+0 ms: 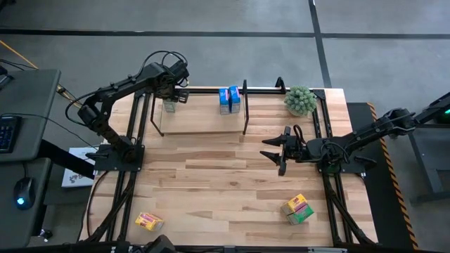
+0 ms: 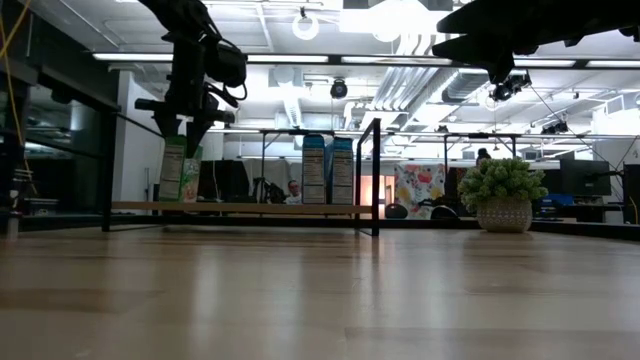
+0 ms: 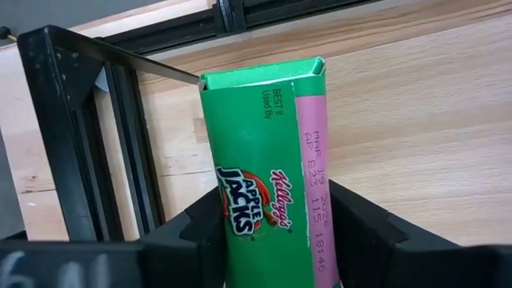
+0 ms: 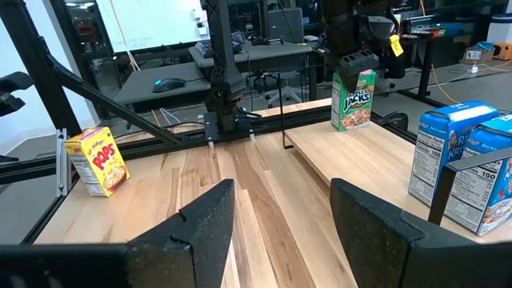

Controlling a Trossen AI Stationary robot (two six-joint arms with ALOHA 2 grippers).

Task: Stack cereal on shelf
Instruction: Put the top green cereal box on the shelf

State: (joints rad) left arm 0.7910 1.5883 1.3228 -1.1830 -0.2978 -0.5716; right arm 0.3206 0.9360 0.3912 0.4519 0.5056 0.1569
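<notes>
A green cereal box [image 3: 264, 160] stands on the left end of the shelf [image 1: 200, 121], a black-tubed rack with a wooden board [image 2: 250, 208]. My left gripper [image 2: 188, 128] is directly above the box and shut on it. Two blue cereal boxes [image 1: 229, 100] stand side by side on the board near its right end. A yellow cereal box [image 1: 149, 222] and a side-by-side pair, one yellow and one [image 1: 298, 209] green, lie on the table near its front edge. My right gripper [image 1: 275, 149] hovers open over the table's right part, level, with nothing between its fingers [image 4: 368, 232]. My left gripper pinches the green box's upper end [image 3: 240, 248] between its two fingers [image 3: 200, 232], one on each of two opposite faces. The fingers come from above, pointing steeply down. The box stands about upright below them, its bottom end [image 2: 178, 200] on the shelf board.
A round fuzzy green plant in a pot [image 1: 300, 100] stands on the table, well to the right of the shelf. Black frame tubes [image 1: 323, 126] run along the table's left and right sides. Bare wood lies between the shelf and the boxes at the front.
</notes>
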